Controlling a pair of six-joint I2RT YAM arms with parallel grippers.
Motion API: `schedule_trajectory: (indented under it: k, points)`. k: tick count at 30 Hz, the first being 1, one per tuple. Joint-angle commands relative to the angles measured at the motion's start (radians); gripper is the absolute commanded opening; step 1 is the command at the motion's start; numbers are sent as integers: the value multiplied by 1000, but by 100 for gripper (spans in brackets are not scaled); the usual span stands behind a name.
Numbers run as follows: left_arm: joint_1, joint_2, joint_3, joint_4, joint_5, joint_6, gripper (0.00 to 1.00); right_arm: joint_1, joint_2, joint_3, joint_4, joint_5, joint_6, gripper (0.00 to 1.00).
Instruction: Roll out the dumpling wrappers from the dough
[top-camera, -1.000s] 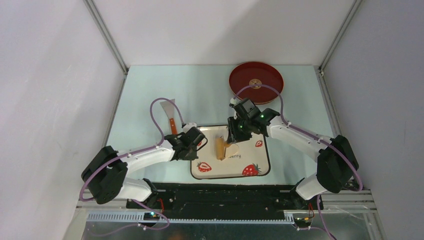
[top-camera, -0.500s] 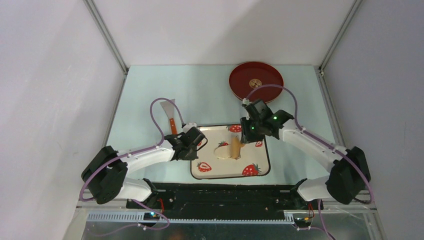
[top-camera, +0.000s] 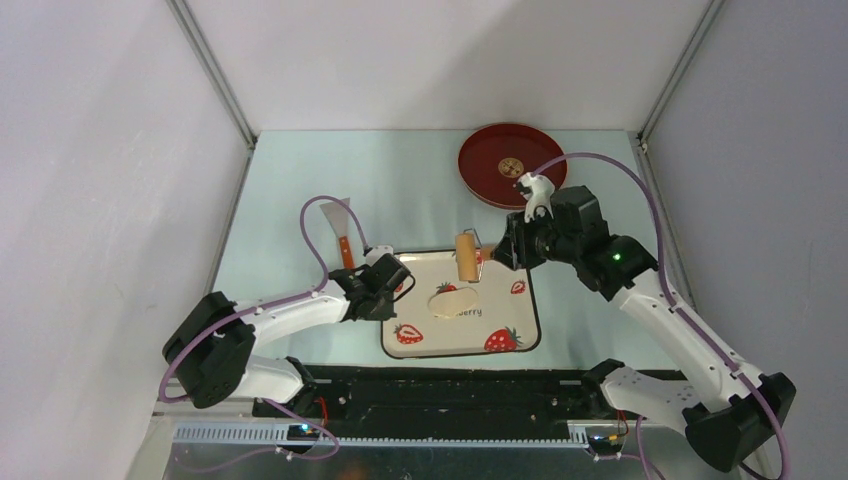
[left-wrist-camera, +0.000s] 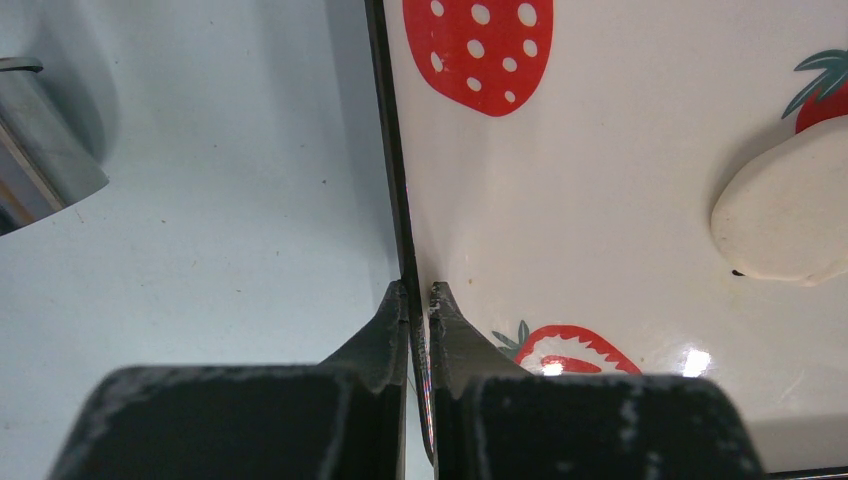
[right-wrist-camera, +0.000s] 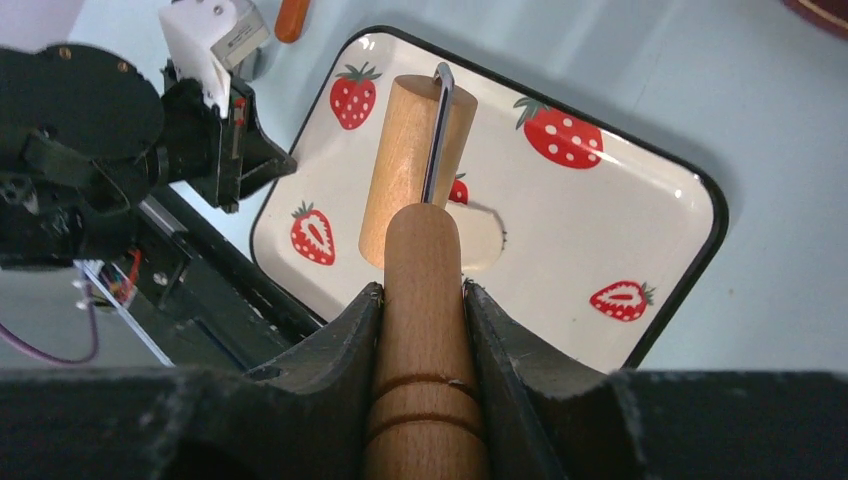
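Dough: flattened cream-white dough sheet (left-wrist-camera: 785, 215) runs off my left wrist view's right edge.
Roller: tan wooden roller (right-wrist-camera: 412, 170) hides most of it from my right wrist.

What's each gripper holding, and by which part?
The right gripper grips the wooden roller by its handle; the left gripper pinches the strawberry plate's rim.
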Motion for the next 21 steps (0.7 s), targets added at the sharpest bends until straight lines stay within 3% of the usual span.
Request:
schedule_trajectory:
  k: [1,7,14,21]
  points:
    - [1,47,-71,-120,-23,40,2,13,1,28,99,-92,-223,0]
    - [2,44,-70,-119,-28,46,2,42,24,27,104,-140,-444,0]
    - [1,50,-69,-119,-32,47,2,205,57,29,42,31,-854,0]
    - [1,38,-70,-118,-35,38,2,273,110,29,-23,34,-1176,0]
